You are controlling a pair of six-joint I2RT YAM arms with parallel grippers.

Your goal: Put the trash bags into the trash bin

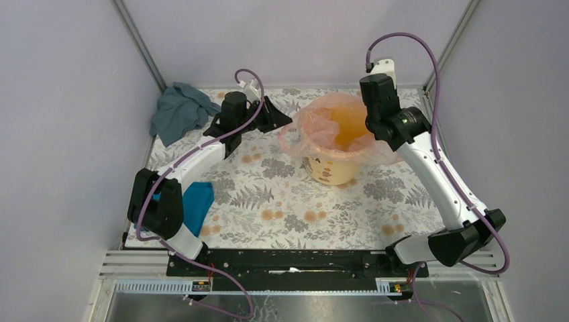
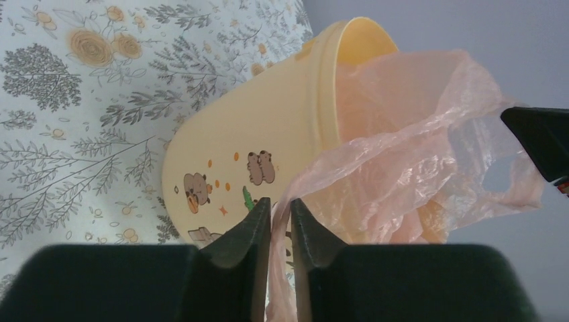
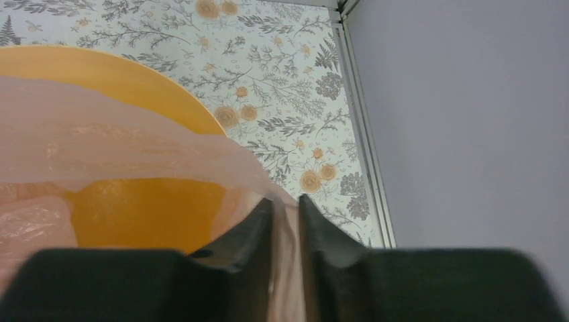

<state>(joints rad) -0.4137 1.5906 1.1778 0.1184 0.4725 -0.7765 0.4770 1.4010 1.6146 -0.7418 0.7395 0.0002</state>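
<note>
The floral-patterned table carries the trash bin, which stands upright toward its far side. The trash bag lies over the bin's mouth, its pink film spread across the rim. Loose folds spill outside the bin on the left arm's side, and some film sags inside against the orange wall.

A grey-blue cloth lies well to the left of the bin, and a bright blue cloth sits nearer than the bin, by the left arm's base.

The left gripper is beside the bin's left wall, its fingers nearly closed and pinching a strand of the film. The right gripper, over the bin's right rim, pinches the opposite edge in the same way.

The bag looks partly in, so the step in hand seems to be seating it. The next move probably calls for both edges to go down past the rim without dragging the light bin, before the fingers let go.
</note>
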